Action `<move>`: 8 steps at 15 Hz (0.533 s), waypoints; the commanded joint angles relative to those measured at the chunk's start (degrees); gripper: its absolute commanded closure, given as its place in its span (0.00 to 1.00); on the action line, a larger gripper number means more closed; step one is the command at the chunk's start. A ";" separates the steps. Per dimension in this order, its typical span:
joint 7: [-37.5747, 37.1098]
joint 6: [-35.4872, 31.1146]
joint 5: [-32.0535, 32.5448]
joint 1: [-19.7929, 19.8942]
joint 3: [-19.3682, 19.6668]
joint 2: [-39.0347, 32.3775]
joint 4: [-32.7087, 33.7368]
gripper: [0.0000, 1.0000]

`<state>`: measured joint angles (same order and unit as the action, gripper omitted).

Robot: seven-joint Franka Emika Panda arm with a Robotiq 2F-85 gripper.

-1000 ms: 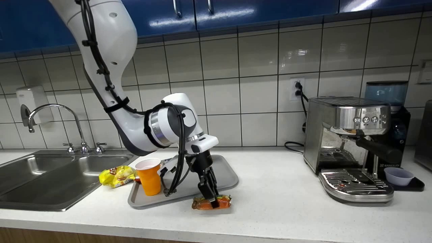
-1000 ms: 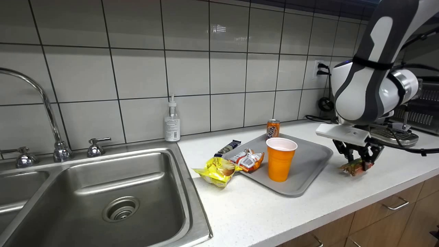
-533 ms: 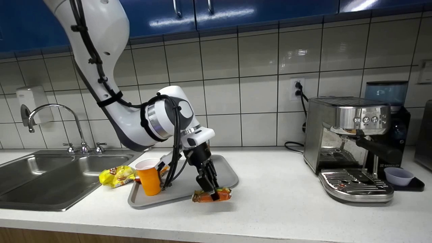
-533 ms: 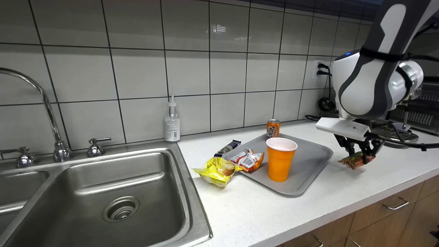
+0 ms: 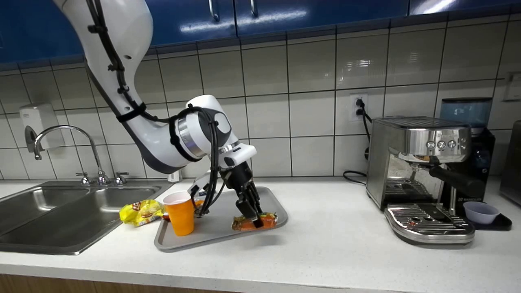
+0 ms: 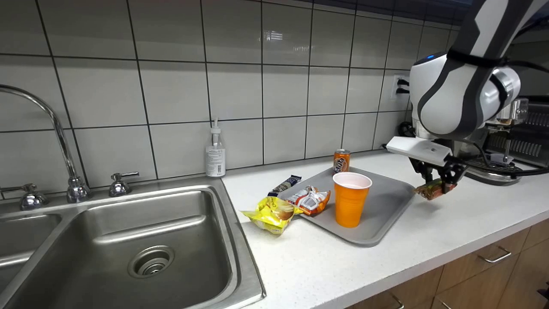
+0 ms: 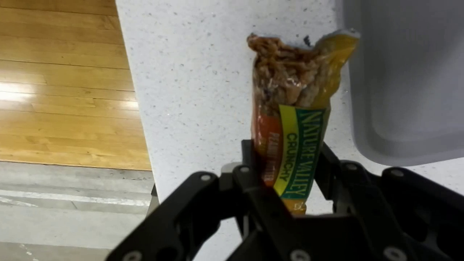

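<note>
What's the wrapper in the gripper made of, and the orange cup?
Wrapper: probably thin, glossy plastic film, because its end is crinkled and it glints.
Orange cup: likely smooth plastic, judging by its soft sheen, though coated paper is possible.

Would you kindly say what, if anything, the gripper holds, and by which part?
The gripper holds the Nature Valley bar by its long sides, along the lettered part.

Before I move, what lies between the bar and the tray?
In the wrist view, a narrow strip of counter and, lower down, a finger show between bar and tray; the bar's upper tip overlaps the rim there.
</note>
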<state>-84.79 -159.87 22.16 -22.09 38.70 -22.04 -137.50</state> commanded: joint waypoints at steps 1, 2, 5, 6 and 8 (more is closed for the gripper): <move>-0.45 1.47 0.46 2.09 -2.99 0.76 2.92 0.84; -0.20 1.49 0.19 2.60 -3.85 0.44 3.84 0.84; 0.68 1.63 -0.75 4.70 -6.93 -0.72 6.75 0.84; 1.03 1.70 -1.21 5.67 -8.24 -1.28 7.81 0.84; 1.48 1.86 -1.81 7.43 -10.64 -2.51 9.62 0.84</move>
<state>-84.75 -159.75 21.66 -18.32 32.22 -22.80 -131.66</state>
